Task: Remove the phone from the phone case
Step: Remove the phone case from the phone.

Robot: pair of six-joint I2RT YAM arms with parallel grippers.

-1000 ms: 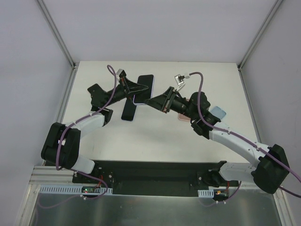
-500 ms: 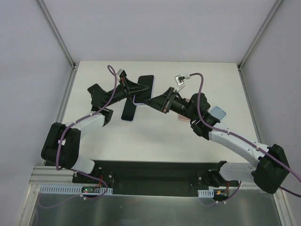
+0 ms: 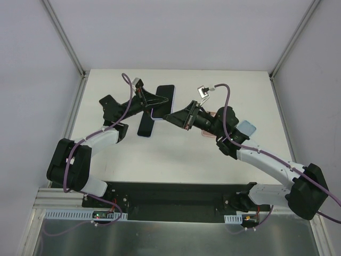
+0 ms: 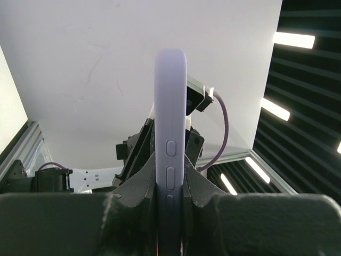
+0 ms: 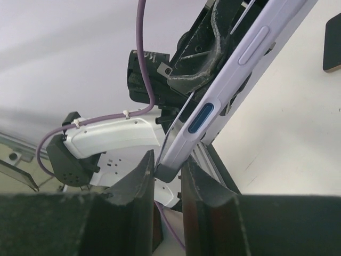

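Two grips hold the phone case above the table: the left gripper clamps its flat faces, and the right gripper pinches one rounded corner. Slim, smooth, matte lavender shell with raised oval side buttons.

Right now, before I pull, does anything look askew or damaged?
Nothing looks damaged. The lavender phone case is clamped edge-on in the left fingers; the right fingers pinch its corner, where a darker tip shows past the lavender.

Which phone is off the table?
The lavender-cased phone, clamped edge-on in the left gripper, its corner in the right gripper. The two dark phones lie flat on the table.
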